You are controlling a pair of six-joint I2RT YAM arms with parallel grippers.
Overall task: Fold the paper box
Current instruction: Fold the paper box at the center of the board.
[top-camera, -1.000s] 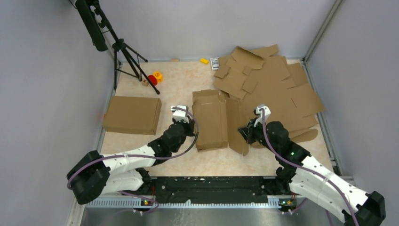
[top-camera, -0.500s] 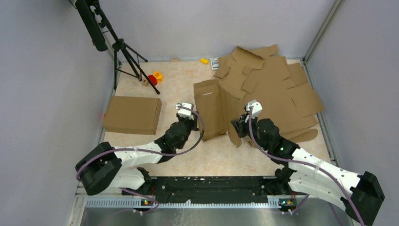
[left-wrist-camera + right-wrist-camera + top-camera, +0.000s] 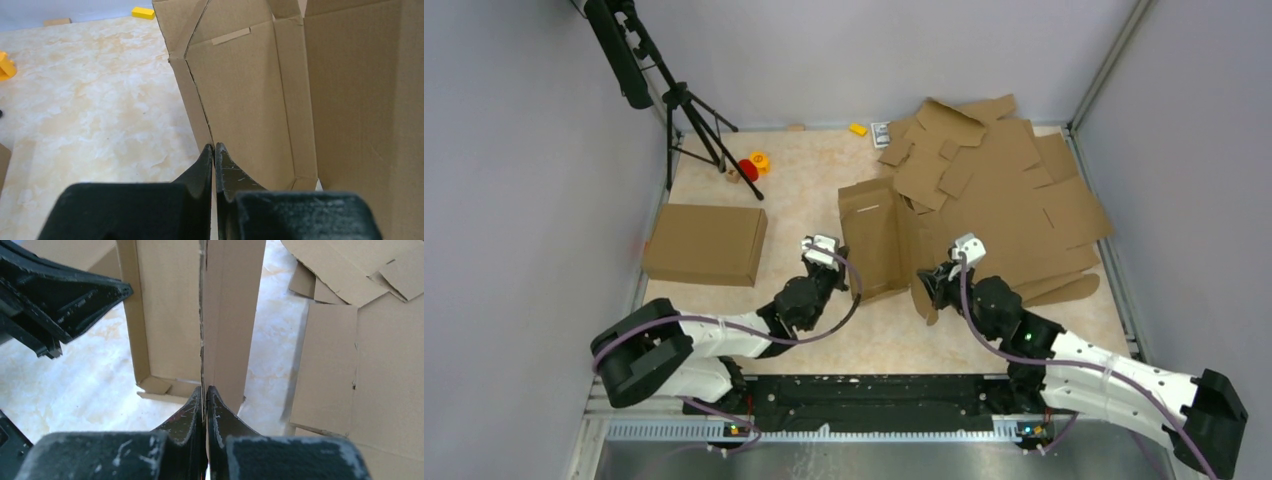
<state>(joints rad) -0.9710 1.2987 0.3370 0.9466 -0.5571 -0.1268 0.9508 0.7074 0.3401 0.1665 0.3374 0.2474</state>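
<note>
The paper box (image 3: 874,235) is a brown cardboard blank, partly folded, standing tilted on the table between my two arms. My left gripper (image 3: 844,288) is shut on the lower edge of its left wall. In the left wrist view the wall edge runs straight into the closed fingertips (image 3: 214,148), and the box's inner panel (image 3: 250,100) fills the right side. My right gripper (image 3: 922,285) is shut on the box's right wall. In the right wrist view that wall (image 3: 202,330) stands edge-on between the shut fingers (image 3: 205,389), and the left gripper (image 3: 65,305) shows at upper left.
A finished closed cardboard box (image 3: 706,243) lies at the left. A heap of flat cardboard blanks (image 3: 1014,200) covers the back right. A black tripod (image 3: 689,110) stands at the back left with small red (image 3: 748,169) and yellow (image 3: 760,159) objects beside it. A yellow block (image 3: 857,129) lies by the back wall.
Both arms have shifted and turned the box a little. Both grippers stayed shut on its walls.
</note>
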